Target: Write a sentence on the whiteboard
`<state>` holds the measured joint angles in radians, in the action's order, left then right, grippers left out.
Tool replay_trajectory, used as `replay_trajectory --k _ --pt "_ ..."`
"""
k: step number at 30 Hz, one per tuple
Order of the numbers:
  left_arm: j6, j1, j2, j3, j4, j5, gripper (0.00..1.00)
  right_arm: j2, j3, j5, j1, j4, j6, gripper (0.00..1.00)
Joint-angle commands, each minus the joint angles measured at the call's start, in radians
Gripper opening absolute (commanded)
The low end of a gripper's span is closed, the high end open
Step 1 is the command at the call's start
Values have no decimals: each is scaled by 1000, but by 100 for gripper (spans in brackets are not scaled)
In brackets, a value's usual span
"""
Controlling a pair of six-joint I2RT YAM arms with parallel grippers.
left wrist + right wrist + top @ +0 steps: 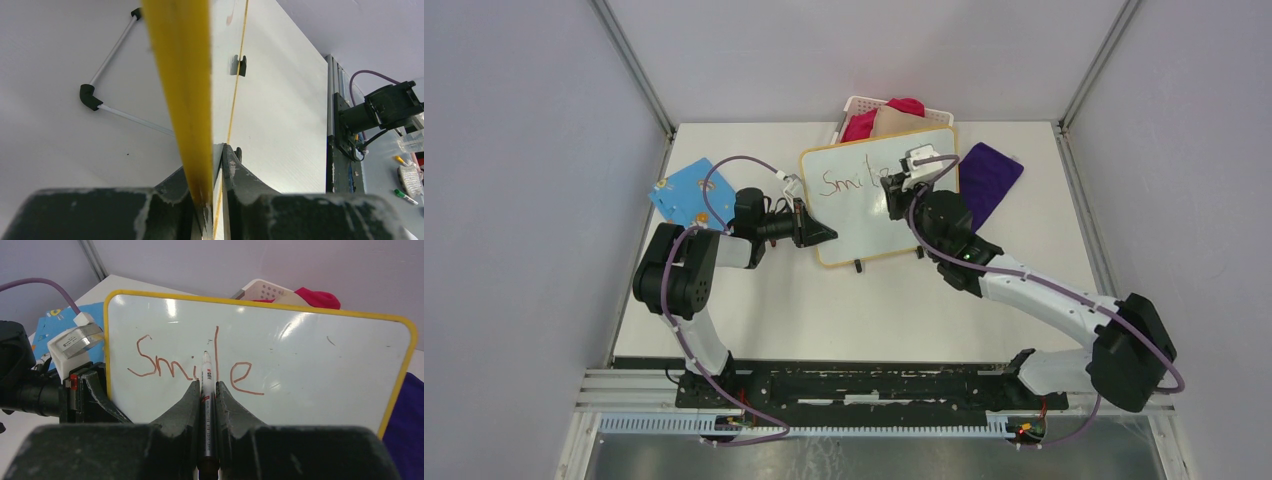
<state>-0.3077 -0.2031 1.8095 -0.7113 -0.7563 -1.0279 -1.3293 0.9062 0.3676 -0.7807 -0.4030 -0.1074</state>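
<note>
From above, right tool (pixel 892 193) covers the end of the sentence (pixel 844 183)

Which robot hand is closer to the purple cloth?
Right. The right gripper, holding the marker, is over the whiteboard, next to the purple cloth. The left gripper clamps the whiteboard's left edge, farther away.

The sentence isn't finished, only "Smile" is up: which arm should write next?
Right. The right gripper holds the marker, tip at the whiteboard; the left gripper clamps the board's yellow edge, steadying it.

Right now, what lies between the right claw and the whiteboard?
Only the marker the right claw grips, tip toward the whiteboard at the red "Smile"; shown in the right wrist view.
</note>
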Motion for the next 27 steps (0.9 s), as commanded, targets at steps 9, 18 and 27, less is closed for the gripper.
replay_trajectory --k 9,18,27 --pt "101 -31 20 4 144 96 2 146 -195 56 112 -54 -46 0" --pt "114 -33 16 3 160 101 2 98 -151 34 123 -69 -55 0" --pt "116 -33 15 3 161 102 2 64 -126 32 136 -75 -56 0"
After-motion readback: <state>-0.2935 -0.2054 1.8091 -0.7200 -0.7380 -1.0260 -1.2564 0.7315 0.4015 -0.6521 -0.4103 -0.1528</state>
